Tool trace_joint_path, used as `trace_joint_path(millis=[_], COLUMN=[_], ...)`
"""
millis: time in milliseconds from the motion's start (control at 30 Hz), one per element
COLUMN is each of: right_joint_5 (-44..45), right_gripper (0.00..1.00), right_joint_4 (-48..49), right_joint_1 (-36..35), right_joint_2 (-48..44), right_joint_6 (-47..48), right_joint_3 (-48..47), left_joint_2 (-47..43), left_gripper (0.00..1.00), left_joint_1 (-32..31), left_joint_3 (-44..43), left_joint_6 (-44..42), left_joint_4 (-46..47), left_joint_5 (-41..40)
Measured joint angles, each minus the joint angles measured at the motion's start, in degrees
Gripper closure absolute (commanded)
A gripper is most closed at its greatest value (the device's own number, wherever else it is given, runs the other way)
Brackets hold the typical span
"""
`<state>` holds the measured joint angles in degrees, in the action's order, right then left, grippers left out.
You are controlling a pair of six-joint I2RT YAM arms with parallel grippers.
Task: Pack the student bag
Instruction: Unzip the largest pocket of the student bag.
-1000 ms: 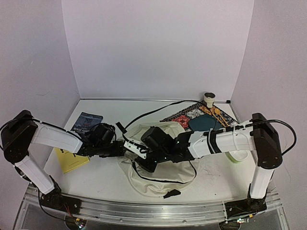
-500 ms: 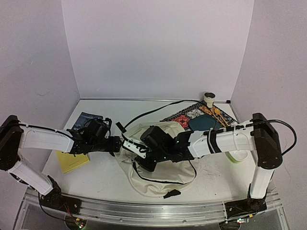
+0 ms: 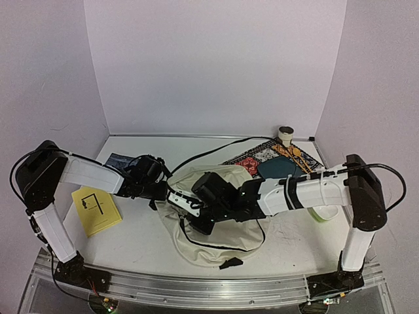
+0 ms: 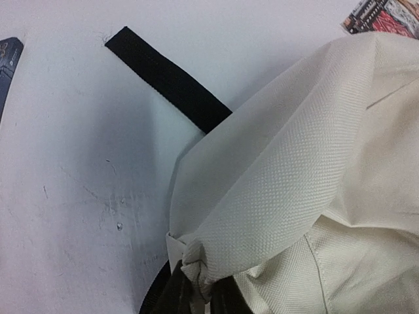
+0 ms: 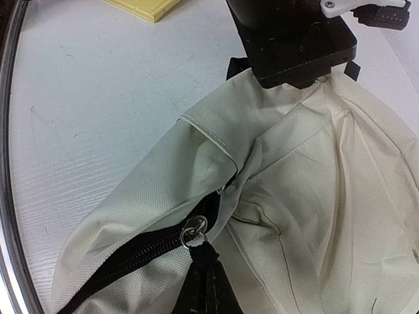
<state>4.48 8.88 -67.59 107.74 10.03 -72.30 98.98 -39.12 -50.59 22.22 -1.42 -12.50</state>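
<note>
Student bag (image 3: 213,252) lies crumpled mid-table (image 3: 141,243), nearer the front edge, with both arms meeting at its left upper corner.

Overhead view: left gripper (image 3: 163,191) and right gripper (image 3: 188,210) sit just beside each other on the bag's edge, but the view is too coarse to show how either one grips. It alone shows the surroundings:
- yellow booklet (image 3: 98,209) left of the bag
- blue book (image 3: 121,162) behind the left arm
- patterned mat (image 3: 258,157) at back right, with a dark teal item (image 3: 278,169) on it
- small roll (image 3: 285,134) at the back wall
- black cable (image 3: 209,152) running across the table

Left wrist view settles the left grip. The fingers (image 4: 177,297) are clenched on a bunched knot of cream fabric at the bottom of the frame, and the bag (image 4: 294,183) fans up and to the right from it. A black strap (image 4: 167,78) lies flat on the table and runs under the fabric. Slivers of the mat and the blue book show at the frame corners.

Right wrist view shows what the other two hide: the bag's black zipper (image 5: 131,258) and the metal ring of the zipper pull (image 5: 193,230). The right gripper (image 5: 206,278) is pinched on the dark tab just below that ring, though the fingers are blurred. The left gripper (image 5: 288,72) shows at the top, biting the fabric edge, with a corner of the yellow booklet beyond it.
</note>
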Motion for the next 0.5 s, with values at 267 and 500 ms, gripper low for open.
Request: trace_joint_path(millis=[267, 500], right_joint_5=[1.9, 5.25], right_gripper=[1.0, 1.0], right_joint_4=[-1.66, -3.92], right_joint_1=[-1.33, -2.84], right_joint_2=[-5.35, -9.9], right_joint_6=[-0.7, -1.68], right_joint_3=[3.27, 5.34], left_joint_2=[0.9, 4.59], left_gripper=[1.0, 1.0], left_joint_1=[4.51, 9.91], left_joint_3=[-2.92, -9.16], left_joint_6=[-2.08, -4.47], left_joint_4=[-0.2, -1.63], left_joint_5=[0.14, -1.74])
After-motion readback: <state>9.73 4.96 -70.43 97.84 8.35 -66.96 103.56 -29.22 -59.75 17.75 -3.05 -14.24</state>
